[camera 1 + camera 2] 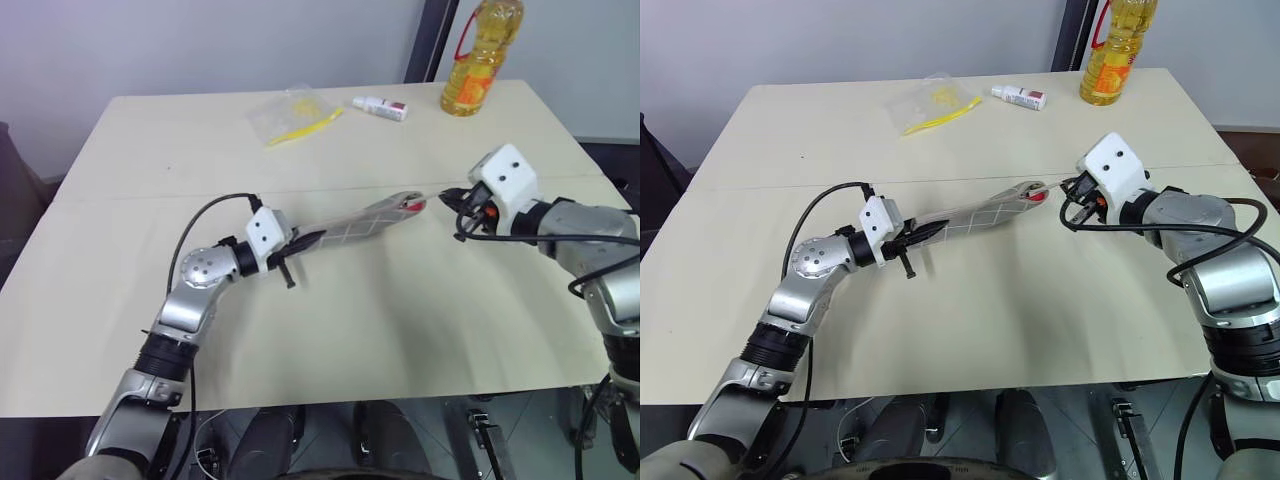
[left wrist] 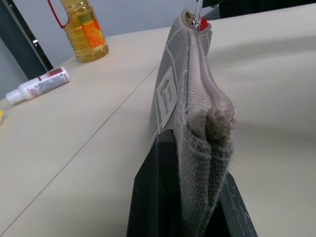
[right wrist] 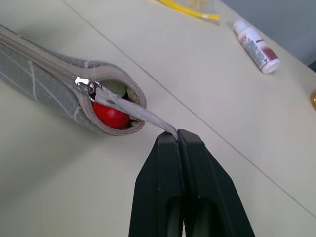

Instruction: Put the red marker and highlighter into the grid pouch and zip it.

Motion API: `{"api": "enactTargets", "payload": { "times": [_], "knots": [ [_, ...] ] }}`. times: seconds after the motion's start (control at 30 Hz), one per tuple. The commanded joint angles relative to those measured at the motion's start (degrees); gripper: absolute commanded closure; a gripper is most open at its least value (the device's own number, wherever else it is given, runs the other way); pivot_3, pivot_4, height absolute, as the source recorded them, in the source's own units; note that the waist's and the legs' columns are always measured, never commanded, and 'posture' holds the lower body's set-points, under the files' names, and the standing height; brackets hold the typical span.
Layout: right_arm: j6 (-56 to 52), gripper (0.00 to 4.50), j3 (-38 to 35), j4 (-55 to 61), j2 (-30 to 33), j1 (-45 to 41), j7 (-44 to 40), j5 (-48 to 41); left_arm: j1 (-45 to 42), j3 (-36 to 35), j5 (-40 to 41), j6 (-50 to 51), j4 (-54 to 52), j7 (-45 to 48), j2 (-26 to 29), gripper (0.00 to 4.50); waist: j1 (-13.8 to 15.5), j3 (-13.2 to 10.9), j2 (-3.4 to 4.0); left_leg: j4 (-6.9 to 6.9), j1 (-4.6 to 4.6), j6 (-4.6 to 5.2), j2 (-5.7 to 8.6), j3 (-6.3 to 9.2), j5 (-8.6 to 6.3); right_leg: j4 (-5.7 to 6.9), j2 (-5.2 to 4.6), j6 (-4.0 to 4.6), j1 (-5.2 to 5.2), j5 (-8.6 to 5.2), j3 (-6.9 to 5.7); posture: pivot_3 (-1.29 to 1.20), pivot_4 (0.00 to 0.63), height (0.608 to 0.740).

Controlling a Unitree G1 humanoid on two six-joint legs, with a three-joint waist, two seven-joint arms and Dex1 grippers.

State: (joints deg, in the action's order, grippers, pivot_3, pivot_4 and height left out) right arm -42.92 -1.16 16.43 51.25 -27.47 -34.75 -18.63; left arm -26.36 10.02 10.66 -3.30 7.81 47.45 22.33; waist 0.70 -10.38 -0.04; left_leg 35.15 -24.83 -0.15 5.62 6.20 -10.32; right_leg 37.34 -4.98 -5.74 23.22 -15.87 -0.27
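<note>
Gaping slightly, grey grid pouch (image 3: 44, 74); left claw (image 2: 197, 197) clamping end, right claw (image 3: 178, 136) zipper tab (image 3: 133, 109)

grid pouch (image 3: 49, 79) is hiding nearly all of the red marker (image 3: 111, 116), only its red end peeking out of the unzipped gap; pale greenish bit (image 3: 116, 89) beside it is too buried to tell what it is; left tool (image 2: 187, 197) is covering the pouch's near end; oil bottle (image 1: 483, 55) is getting cut off by the top edge; label text on the small white tube (image 1: 381, 107) is staying unreadable.
</note>
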Motion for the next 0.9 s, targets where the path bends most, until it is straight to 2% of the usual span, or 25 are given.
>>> {"api": "enactTargets", "payload": {
  "times": [0.03,0.23,0.33,0.5,0.63,0.73,0.9],
  "knots": [
    [0.2,4.45,-5.1,1.5,2.5,0.4,0.3,1.5,1.8,-3.1,-0.3,0.9,1.5,0.1,3.1,4.50,0.0,0.0,0.00,0.00,0.00,0.00,0.00,0.00,0.00,0.00,0.00,0.00,0.00,0.00,0.00,0.00,0.150,0.740],
    [-0.8,4.45,-2.9,6.4,0.9,2.5,-2.0,-0.4,1.8,-2.5,0.5,1.5,0.4,0.2,2.8,4.50,-0.1,0.0,0.00,0.00,0.00,0.00,0.00,0.01,0.00,0.00,0.00,0.00,0.00,0.00,0.00,0.00,0.150,0.740],
    [-1.6,3.55,-2.1,9.6,0.2,3.7,-4.5,-3.0,1.9,-2.3,0.7,1.7,-0.2,0.2,2.5,4.50,0.0,0.0,0.00,0.00,0.00,0.00,-0.01,0.01,0.00,0.00,0.00,0.00,0.00,0.00,0.00,0.00,0.150,0.740],
    [-0.5,1.07,-2.8,11.3,0.8,5.2,-5.7,-3.0,2.4,-1.5,0.6,1.7,-1.3,1.0,2.6,4.50,0.0,0.0,0.00,0.00,0.00,0.00,-0.01,0.01,-0.01,-0.01,0.00,0.00,0.00,0.00,0.00,0.00,0.150,0.740],
    [0.7,1.07,-3.0,10.8,1.2,6.0,-6.0,-1.7,2.9,-0.6,2.1,3.4,-2.6,2.7,2.2,4.50,0.0,0.0,0.00,0.01,0.00,0.00,-0.02,0.01,-0.01,-0.02,0.00,0.01,-0.01,-0.01,0.00,0.00,0.150,0.740],
    [1.5,1.00,-2.8,10.0,1.0,6.2,-5.9,-0.8,3.2,-0.6,4.1,6.0,-4.2,3.4,0.9,3.49,0.0,0.0,0.00,0.00,0.00,0.00,-0.01,0.01,-0.01,-0.03,-0.01,0.01,-0.01,-0.01,0.00,0.00,0.150,0.740],
    [1.2,1.00,-2.9,8.7,0.1,6.5,-5.1,0.0,3.7,0.0,3.1,8.5,-7.1,2.4,-0.3,0.97,0.0,0.0,0.00,0.01,0.00,0.00,-0.01,0.01,-0.01,-0.03,-0.01,0.01,-0.02,-0.01,0.00,0.00,0.150,0.740]
  ]
}}
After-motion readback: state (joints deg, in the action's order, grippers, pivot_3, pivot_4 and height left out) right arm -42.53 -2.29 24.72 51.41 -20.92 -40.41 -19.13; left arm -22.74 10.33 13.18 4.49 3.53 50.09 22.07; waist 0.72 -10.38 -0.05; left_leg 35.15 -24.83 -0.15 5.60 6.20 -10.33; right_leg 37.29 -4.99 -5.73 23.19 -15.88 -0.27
